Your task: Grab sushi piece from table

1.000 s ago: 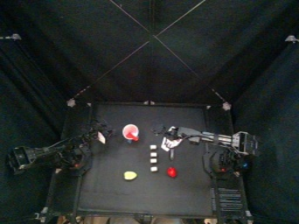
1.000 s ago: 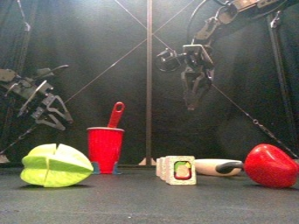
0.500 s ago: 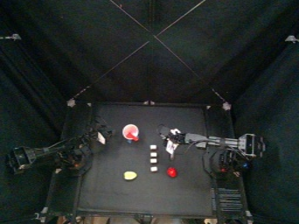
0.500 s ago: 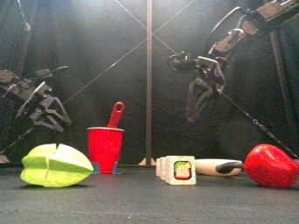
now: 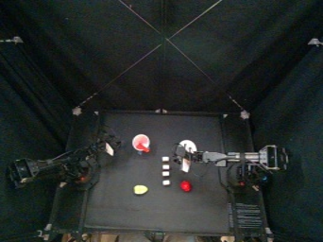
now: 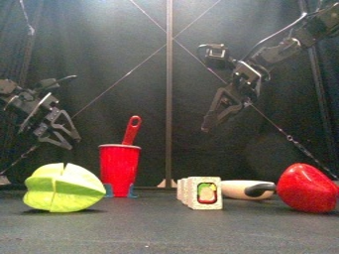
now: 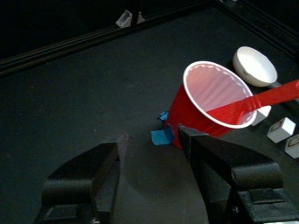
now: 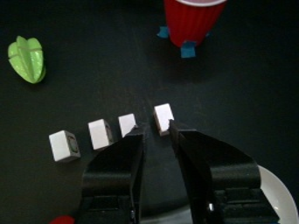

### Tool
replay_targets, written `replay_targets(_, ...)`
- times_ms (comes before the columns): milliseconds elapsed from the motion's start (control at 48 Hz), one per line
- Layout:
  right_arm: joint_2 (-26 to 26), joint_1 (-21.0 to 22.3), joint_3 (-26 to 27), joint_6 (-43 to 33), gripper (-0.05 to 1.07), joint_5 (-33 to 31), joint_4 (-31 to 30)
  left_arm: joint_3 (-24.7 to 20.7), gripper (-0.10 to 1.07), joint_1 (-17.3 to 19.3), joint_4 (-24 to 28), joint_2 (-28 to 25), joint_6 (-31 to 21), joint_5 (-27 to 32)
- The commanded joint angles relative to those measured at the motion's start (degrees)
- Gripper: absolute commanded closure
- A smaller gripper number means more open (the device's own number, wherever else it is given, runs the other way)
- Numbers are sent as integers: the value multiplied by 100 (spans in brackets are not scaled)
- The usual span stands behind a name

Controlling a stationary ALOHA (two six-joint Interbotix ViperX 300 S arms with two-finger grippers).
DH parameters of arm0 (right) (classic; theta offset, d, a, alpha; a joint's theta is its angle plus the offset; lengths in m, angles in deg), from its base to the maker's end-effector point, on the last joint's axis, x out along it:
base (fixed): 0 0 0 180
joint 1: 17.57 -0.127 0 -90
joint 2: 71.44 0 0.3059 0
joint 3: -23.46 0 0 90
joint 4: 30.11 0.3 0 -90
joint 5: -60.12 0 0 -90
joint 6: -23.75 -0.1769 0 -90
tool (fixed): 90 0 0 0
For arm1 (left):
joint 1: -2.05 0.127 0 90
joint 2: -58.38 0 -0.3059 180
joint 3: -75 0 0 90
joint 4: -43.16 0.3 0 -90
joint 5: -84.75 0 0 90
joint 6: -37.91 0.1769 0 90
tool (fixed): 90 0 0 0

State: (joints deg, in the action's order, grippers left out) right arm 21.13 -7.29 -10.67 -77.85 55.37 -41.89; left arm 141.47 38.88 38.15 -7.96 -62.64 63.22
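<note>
Right arm reaches in from the right, raised well above the table (image 5: 113, 189), its forearm slanting down toward the centre. Right gripper (image 6: 215, 117) hangs tilted, pointing down and left, clear of everything below; in the right wrist view its jaws stand slightly apart with nothing between them.

Sushi pieces: four small white blocks in a short row at mid-table. Top view shows the row (image 5: 167, 168) running near-to-far, so its long axis lies along the table's depth, just left of the right gripper's tip. Right wrist view shows all four (image 8: 115, 128), the closest one just ahead of the jaw tips. Front view: the nearest piece (image 6: 201, 192) stands on edge, its cut face with a green and orange centre turned toward the front edge.

Left arm rests low at the left side, left gripper (image 6: 54, 121) held off the table, pointing right toward the red cup (image 7: 214, 101). Its jaws are spread wide, empty.

Other items: the cup stands upright left of centre, with a red utensil (image 6: 131, 130) leaning out of it. A white bowl (image 5: 187, 146) sits far of the sushi row. A green fruit (image 6: 61, 188) lies near left; a red fruit (image 6: 307, 189) lies near right.
</note>
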Motion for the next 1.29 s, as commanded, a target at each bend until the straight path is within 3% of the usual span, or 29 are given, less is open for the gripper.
replay_targets(0,79,-9,-35,0,35,501,-62,-70,11,18,9,-9,9,-26)
replay_targets(396,-299,18,-211,9,34,1389,-105,-70,11,0,9,-9,9,-26)
replay_targets(583,-571,53,-193,0,33,1468,-88,-79,11,0,9,-9,9,-26)
replay_targets(938,-835,79,-132,0,20,1512,-79,-79,11,-35,79,35,18,-26)
replay_targets(1125,-984,211,-53,-9,20,1512,-70,-88,11,-413,677,466,9,-26)
replay_targets(1271,-1116,272,-18,-9,20,1503,9,-53,11,-967,1002,1037,9,-35)
